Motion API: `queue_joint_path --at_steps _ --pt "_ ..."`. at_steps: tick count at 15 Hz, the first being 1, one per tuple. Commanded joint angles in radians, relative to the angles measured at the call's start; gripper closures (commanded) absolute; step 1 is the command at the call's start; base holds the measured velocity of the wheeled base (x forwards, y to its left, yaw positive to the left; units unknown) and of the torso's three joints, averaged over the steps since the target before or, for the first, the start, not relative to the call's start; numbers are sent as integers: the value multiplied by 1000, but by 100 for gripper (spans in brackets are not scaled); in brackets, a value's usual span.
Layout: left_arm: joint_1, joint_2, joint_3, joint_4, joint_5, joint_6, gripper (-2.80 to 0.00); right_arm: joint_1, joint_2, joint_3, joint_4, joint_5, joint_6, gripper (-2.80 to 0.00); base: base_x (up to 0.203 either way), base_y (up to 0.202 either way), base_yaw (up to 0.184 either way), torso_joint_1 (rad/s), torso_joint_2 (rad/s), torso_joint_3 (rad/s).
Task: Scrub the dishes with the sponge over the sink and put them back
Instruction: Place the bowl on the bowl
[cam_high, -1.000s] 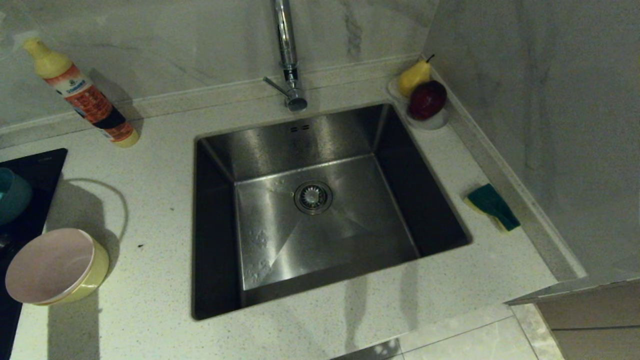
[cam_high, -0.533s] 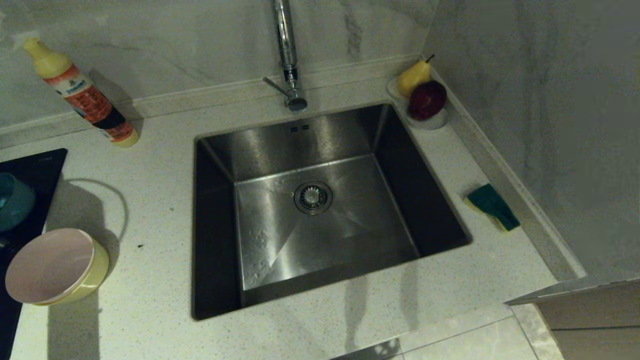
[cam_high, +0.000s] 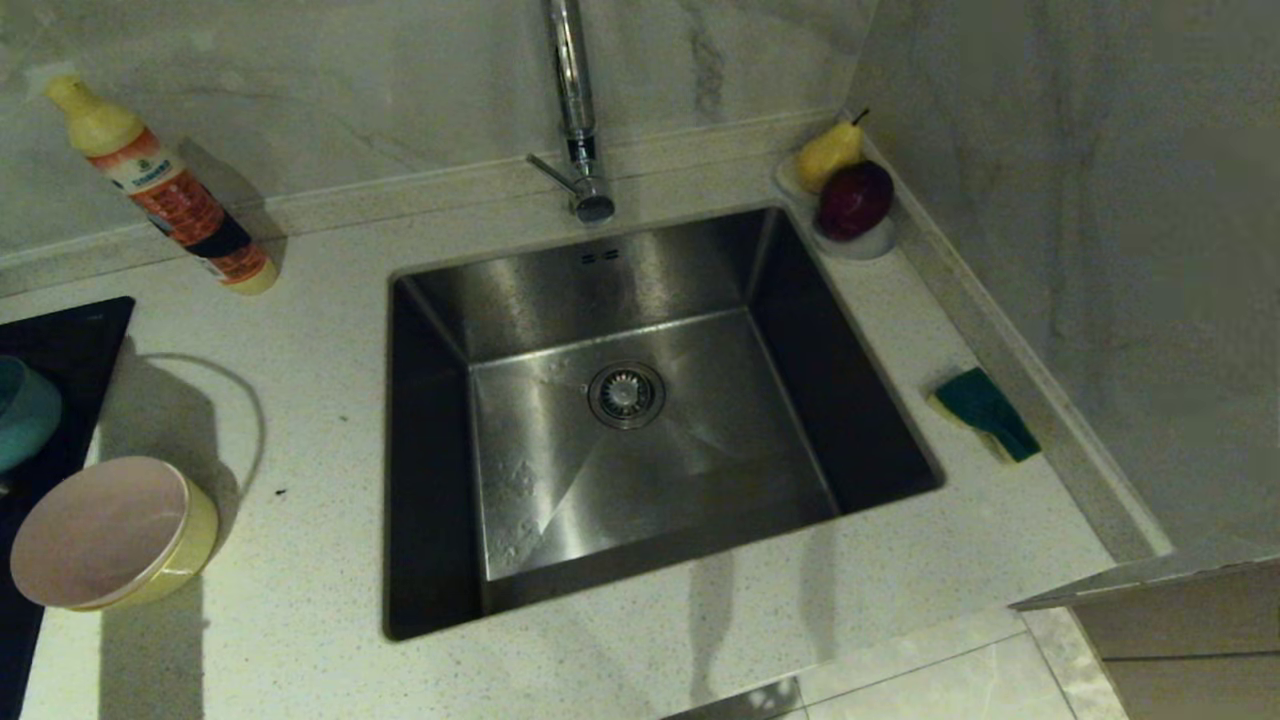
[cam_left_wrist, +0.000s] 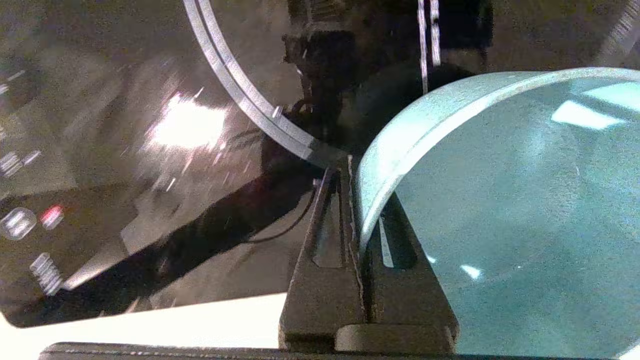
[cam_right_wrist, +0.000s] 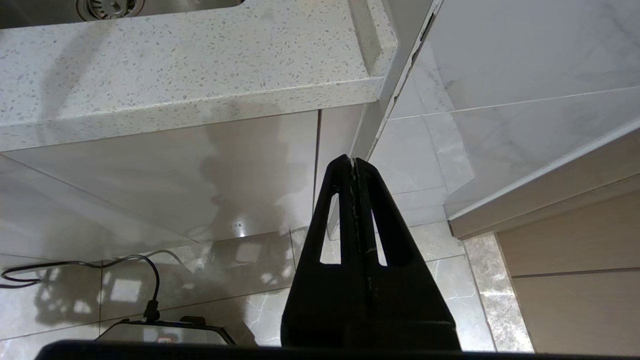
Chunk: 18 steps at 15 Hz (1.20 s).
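Head view is taken from above the speckled counter (cam_high: 300, 330), with no arm seen in it; nearest, at the left edge, the pale pink bowl (cam_high: 98, 532) is nested inside the yellow bowl (cam_high: 190, 555), upright on the counter just beside the black stove top (cam_high: 60, 335); a little farther along that edge, part of the light blue bowl (cam_high: 22, 415) is seen over the stove top. The sink (cam_high: 430, 480) is set in the middle of the counter, with its drain strainer (cam_high: 626, 393) at the centre of the basin; the sponge (cam_high: 985, 414) is laid green side up on the counter to the right of the sink, close to the wall. Farther back, the tap (cam_high: 572, 100) is mounted behind the sink; a small white dish (cam_high: 870, 243) bearing a yellow pear (cam_high: 828, 155) and a dark red fruit (cam_high: 855, 199) is placed in the far right corner; a detergent bottle (cam_high: 160, 185) is stood upright near the wall at the far left.

From the left wrist view, the left tool (cam_left_wrist: 356, 200) is seen clamped on the rim of the light blue bowl, one finger inside and one outside, above the glossy stove top.

From the right wrist view, the right tool (cam_right_wrist: 354, 162) is seen pressed closed on nothing, parked out past the counter's front edge, above the tiled floor (cam_right_wrist: 240, 280).
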Motion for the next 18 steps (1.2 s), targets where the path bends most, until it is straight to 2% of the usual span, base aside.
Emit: queue_joint_path --at_steps 1,4,7,8,11,12,16,18 --pt "1 -100 1 29 -4 1 0 0 0 0 0 0 0 0 0 0 0 0 0 0" --pt "-1 -218 0 58 -9 24 0 1 0 0 0 0 0 0 0 0 0 0 0 0" --pt "-10 -285 0 138 -11 85 0 0 0 0 0 0 0 0 0 0 0 0 0 0" --pt "-10 -302 0 159 -14 123 0 0 0 0 0 0 0 0 0 0 0 0 0 0" --pt "-12 -336 12 224 -117 243 0 0 0 0 0 0 0 0 0 0 0 0 0 0" --pt "-21 -334 21 244 -129 282 0 0 0 0 0 0 0 0 0 0 0 0 0 0" --pt "-86 -329 75 265 -130 411 0 0 0 0 0 0 0 0 0 0 0 0 0 0" --pt "-123 -328 128 260 -128 516 0 1 0 0 0 0 0 0 0 0 0 0 0 0"
